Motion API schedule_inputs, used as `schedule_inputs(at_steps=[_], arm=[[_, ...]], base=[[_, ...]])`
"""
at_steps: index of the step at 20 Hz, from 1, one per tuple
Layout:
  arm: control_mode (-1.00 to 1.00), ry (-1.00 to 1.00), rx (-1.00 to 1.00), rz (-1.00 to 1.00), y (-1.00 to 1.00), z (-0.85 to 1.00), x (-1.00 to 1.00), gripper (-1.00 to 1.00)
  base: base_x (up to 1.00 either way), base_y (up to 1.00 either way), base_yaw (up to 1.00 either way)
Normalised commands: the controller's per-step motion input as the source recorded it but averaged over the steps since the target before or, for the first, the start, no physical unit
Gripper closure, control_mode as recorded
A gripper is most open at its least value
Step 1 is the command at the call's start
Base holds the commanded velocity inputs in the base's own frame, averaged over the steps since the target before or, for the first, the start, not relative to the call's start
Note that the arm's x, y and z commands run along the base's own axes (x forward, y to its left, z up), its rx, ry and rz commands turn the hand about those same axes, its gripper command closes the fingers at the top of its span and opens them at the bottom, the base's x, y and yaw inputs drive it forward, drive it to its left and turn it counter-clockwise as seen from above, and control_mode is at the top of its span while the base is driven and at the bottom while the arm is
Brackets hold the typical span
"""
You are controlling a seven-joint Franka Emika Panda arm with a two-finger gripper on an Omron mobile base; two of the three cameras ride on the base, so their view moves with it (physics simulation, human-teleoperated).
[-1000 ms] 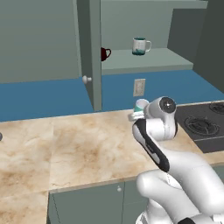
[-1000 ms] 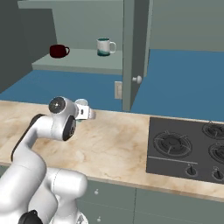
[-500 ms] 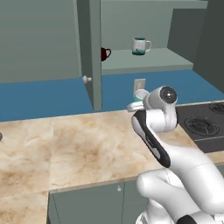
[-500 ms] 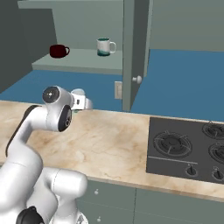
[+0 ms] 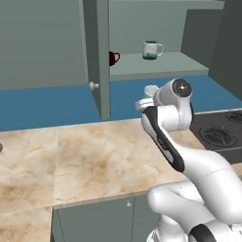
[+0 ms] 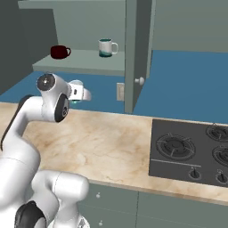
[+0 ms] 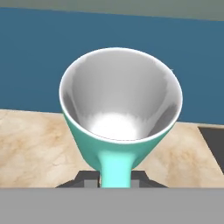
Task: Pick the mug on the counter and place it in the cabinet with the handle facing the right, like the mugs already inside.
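I had the mug (image 7: 120,118) in my jaws, which were clamped on its handle: in the hand view the teal loop ran straight down from the cup's wall into the gap between my two dark tips, and the white inside of the cup gaped toward the camera. So the mug lay dead ahead of the jaws, its axis running roughly along my approach line, handle toward me.

In the base views the mug (image 5: 150,90) hung in the air above the counter (image 5: 94,156), well clear of the stone, below the front edge of the pale shelf (image 6: 84,64) in the cabinet (image 5: 97,56). The shelf lay beyond and somewhat above my grip. On it stood the dark red mug (image 6: 59,51) and the white mug with the teal band (image 6: 106,47), the latter with its handle pointing right.

The matter that counted, as I judged it, was the handle's heading. Gripped as it was, the handle pointed back at my wrist, not rightward, so the placement called for lifting the mug to shelf level and turning it until the loop matched those two.
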Motion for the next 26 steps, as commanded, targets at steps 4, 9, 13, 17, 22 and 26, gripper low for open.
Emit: schedule_inputs(at_steps=[4,9,13,17,22,26], arm=[[-1.0,0.0,0.01,0.12,0.0,0.28,0.0,1.0],[-1.0,0.0,0.04,0.24,0.0,0.18,0.0,1.0],[-1.0,0.0,0.0,0.18,0.12,0.18,0.0,1.0],[-1.0,0.0,-0.04,0.12,0.19,0.38,0.0,1.0],[-1.0,0.0,-0.08,0.09,0.16,0.51,0.0,1.0],[-1.0,0.0,-0.06,0.08,0.02,0.37,0.0,1.0]], base=[[0.0,0.0,0.0],[0.0,0.0,0.0],[0.0,0.0,0.0],[0.0,0.0,0.0],[0.0,0.0,0.0],[0.0,0.0,0.0]])
